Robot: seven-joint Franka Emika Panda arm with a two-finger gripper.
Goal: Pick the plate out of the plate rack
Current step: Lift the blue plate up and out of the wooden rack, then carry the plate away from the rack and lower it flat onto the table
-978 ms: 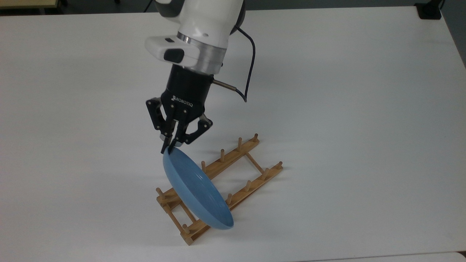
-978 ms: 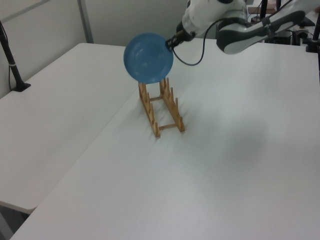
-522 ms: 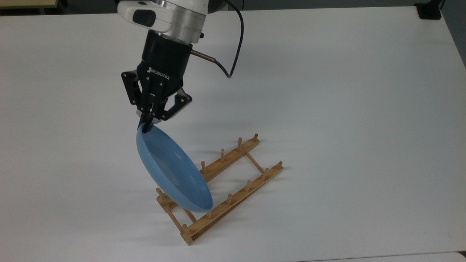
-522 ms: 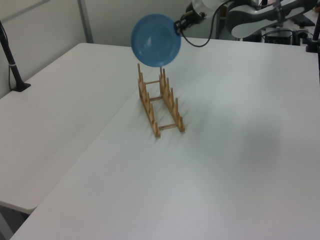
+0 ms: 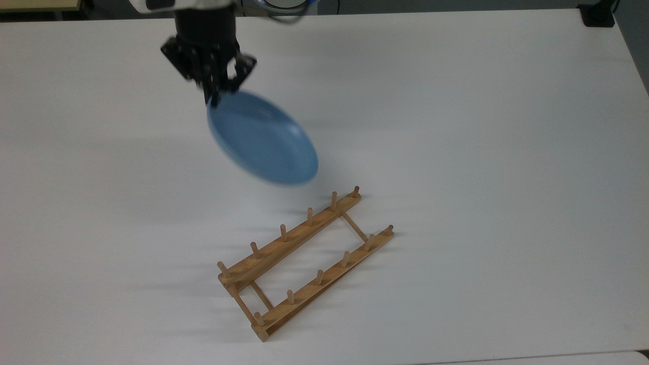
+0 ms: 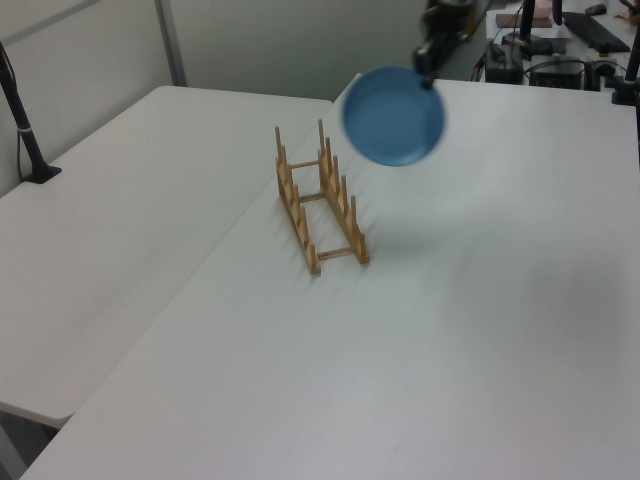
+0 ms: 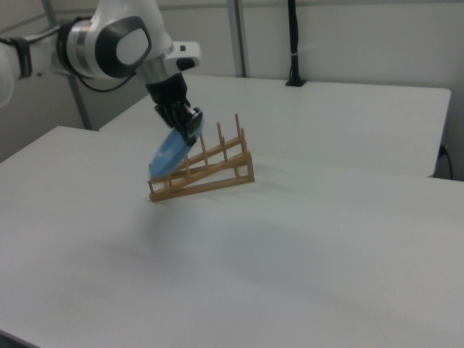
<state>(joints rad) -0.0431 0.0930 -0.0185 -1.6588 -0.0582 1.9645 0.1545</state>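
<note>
Since a second ago the plate has left the plate rack: then its lower edge sat among the pegs at the rack's near end, and half a second ago it was just lifting out; now it hangs in the air, clear of the wood, up and away toward the far side of the table in the top view.

Nearest in the top view, the plate rack lies bare on the white table, two wooden rails running diagonally, joined by thin crossbars, with short upright pegs along each rail. Beyond it floats the plate, and farthest back the gripper pinches the plate's upper rim, its black fingers closed down to the thickness of that rim.

The top view shows the plate's hollow, a light-blue oval with a raised rim, slightly smeared. The left view shows the plate almost face-on as a round disc, hanging below the gripper and to the left view's right of the plate rack. The right view shows the plate edge-on and tilted, overlapping the plate rack, and the white arm reaching in above the gripper.
</note>
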